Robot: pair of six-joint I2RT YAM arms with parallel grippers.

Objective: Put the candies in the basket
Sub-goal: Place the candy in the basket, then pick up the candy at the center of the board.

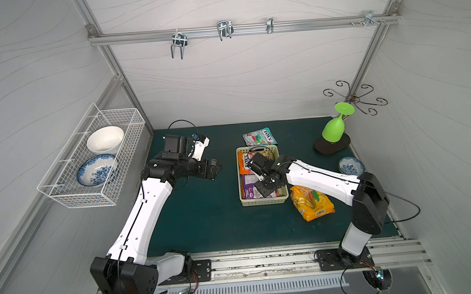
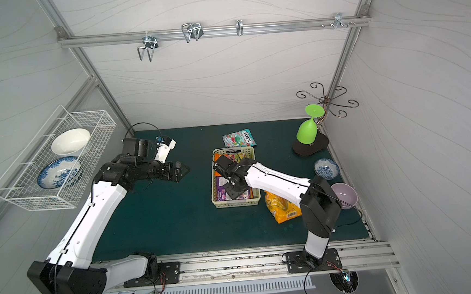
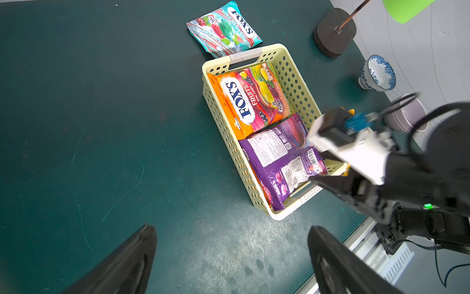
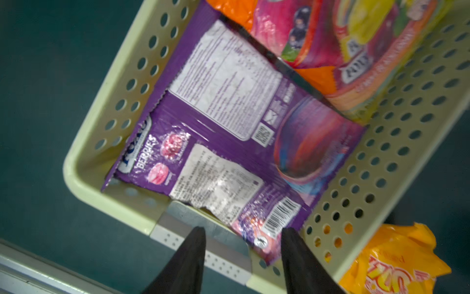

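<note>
Basket (image 1: pixel 263 201) (image 2: pixel 236 203) location: right of centre on the mat (image 1: pixel 205 218), resting flat. Its long axis runs near-to-far in both top views, with a handle slot in each short end wall.

Contents: an orange packet (image 3: pixel 250 101) fills the far half, face up, with its lettering running along the basket's long axis. A purple packet (image 3: pixel 276 155) (image 4: pixel 229 122) fills the near half, printed back panel up, barcode end toward the near end wall. More wrapping shows under both; how many packets lie beneath cannot be told.

Outside the basket: a teal packet (image 1: pixel 259 137) (image 2: pixel 239 138) (image 3: pixel 225 28) lies flat on the mat just beyond the far end wall. Its long axis is crosswise to the basket's, and its lettering reads sideways in both top views. A yellow-orange bag (image 1: pixel 313 204) (image 2: pixel 282 210) (image 4: pixel 396 262) lies on the mat just beside the basket's near right corner, long axis oblique, barcode end toward the near side.

Right gripper (image 4: pixel 244 230): above the near end of the basket, pointing down. Its fingers (image 4: pixel 193 259) are parted to a moderate gap with nothing between them. The tips are over the near handle slot and the barcode edge of the purple packet.

Left gripper (image 3: pixel 232 227) (image 1: pixel 217 170): raised over bare mat on the left side of the basket, jaws spread wide and empty.
</note>
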